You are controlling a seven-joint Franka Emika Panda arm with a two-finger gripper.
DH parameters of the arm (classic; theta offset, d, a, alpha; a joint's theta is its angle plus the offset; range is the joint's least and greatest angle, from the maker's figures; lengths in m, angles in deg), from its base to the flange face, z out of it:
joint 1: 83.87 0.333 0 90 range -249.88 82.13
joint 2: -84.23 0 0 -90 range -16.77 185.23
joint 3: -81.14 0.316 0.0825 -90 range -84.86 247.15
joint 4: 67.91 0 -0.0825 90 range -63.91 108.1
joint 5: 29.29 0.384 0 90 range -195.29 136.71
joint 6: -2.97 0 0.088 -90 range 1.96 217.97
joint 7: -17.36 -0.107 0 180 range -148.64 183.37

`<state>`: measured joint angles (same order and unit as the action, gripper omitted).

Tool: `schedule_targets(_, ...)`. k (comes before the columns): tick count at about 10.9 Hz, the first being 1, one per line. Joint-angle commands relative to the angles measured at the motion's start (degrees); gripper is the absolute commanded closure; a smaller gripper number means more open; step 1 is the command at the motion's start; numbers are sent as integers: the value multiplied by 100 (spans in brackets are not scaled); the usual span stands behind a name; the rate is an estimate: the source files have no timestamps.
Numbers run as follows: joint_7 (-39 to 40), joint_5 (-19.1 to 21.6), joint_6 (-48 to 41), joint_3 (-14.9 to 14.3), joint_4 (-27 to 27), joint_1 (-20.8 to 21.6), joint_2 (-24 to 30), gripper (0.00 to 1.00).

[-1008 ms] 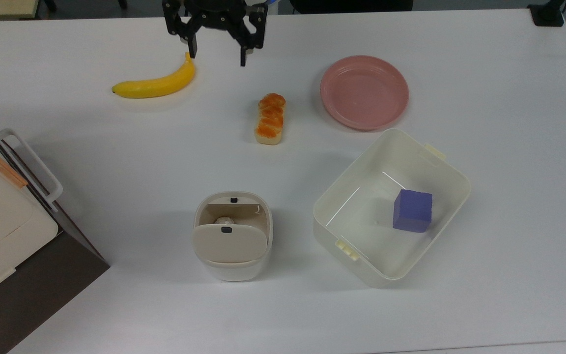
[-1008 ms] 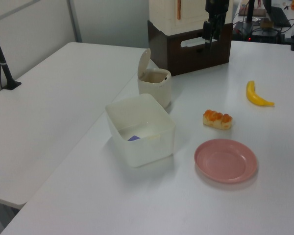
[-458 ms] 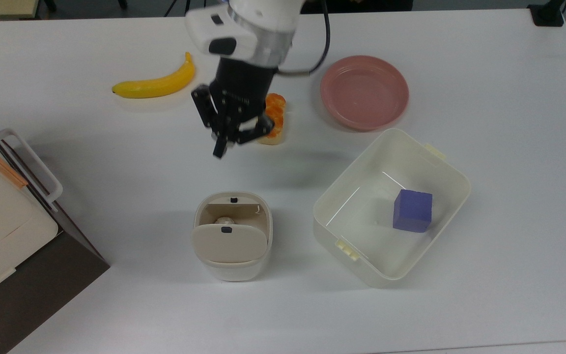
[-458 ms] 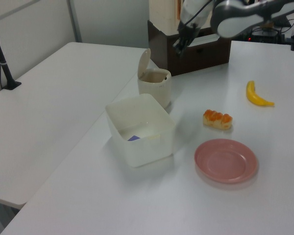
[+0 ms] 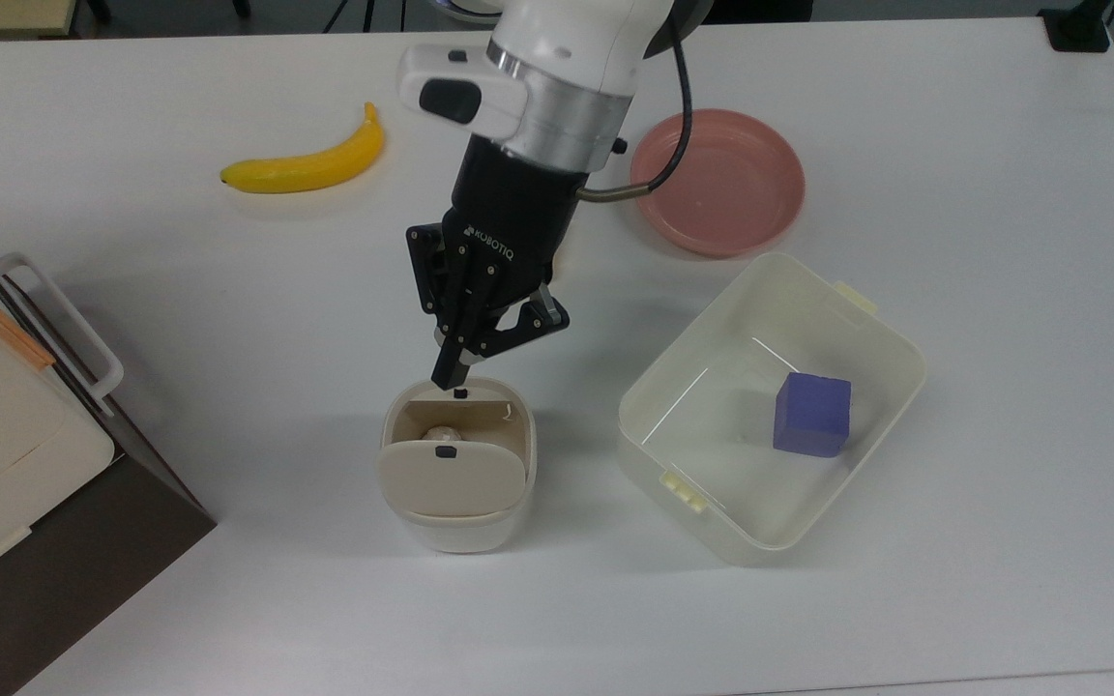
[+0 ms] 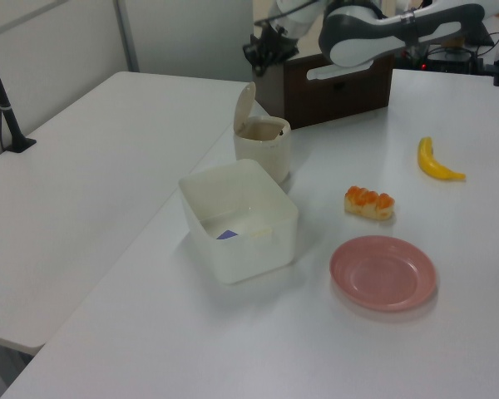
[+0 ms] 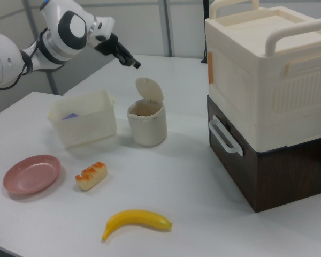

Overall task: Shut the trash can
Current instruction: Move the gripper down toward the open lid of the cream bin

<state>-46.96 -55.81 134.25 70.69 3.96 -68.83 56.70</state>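
One hand (image 5: pixel 451 372), fingers pinched narrow and empty, hung above the trash can (image 5: pixel 458 464), its upright lid (image 7: pixel 148 89) just below, positioned for pushing.

trash can (image 5: pixel 458 483): glossy cream plastic | table (image 5: pixel 228 319): smooth matt white

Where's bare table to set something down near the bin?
Free: the top view's bottom edge below the trash can and tub, and the stretch between banana and appliance. Crowded: above the bin, where the pincer hangs.
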Motion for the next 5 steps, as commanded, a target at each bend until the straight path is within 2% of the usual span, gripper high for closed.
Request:
schedule_targets(1, -624, -108, 441, -298, -647, -10, -595, 100)
schedule_targets(4, -828, -117, 653, -553, -1033, -1, -1140, 100)
schedule_targets(5, -749, -125, 644, -563, -1008, 7, -1141, 100)
